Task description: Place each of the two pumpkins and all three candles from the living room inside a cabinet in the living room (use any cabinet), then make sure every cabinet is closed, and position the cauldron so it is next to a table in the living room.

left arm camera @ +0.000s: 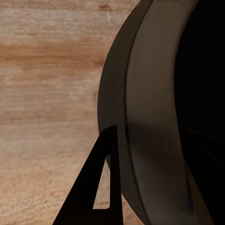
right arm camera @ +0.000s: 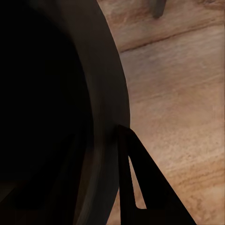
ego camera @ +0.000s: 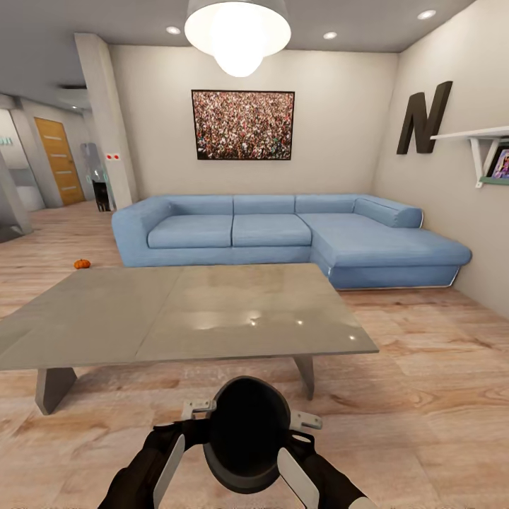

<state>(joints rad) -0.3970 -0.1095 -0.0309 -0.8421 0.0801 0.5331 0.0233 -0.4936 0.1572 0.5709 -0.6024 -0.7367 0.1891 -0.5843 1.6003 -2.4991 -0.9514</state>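
The dark round cauldron (ego camera: 246,433) hangs low in front of me, its open mouth facing me, just short of the grey low table's (ego camera: 212,311) near edge. My left gripper (ego camera: 200,416) and right gripper (ego camera: 302,427) grip its rim from either side. In each wrist view one dark finger (left arm camera: 101,187) (right arm camera: 136,187) lies against the outside of the cauldron wall (left arm camera: 145,117) (right arm camera: 103,93); the other finger is hidden in the dark inside. One small orange pumpkin (ego camera: 82,264) sits on the wooden floor left of the sofa. The candles and the cabinet are out of view.
A blue corner sofa (ego camera: 283,230) stands behind the table against the back wall. A pillar (ego camera: 106,127) and a hallway with an orange door (ego camera: 60,159) lie at the left. A wall shelf (ego camera: 488,141) juts out at the right. Wooden floor (ego camera: 424,396) spreads right of the table.
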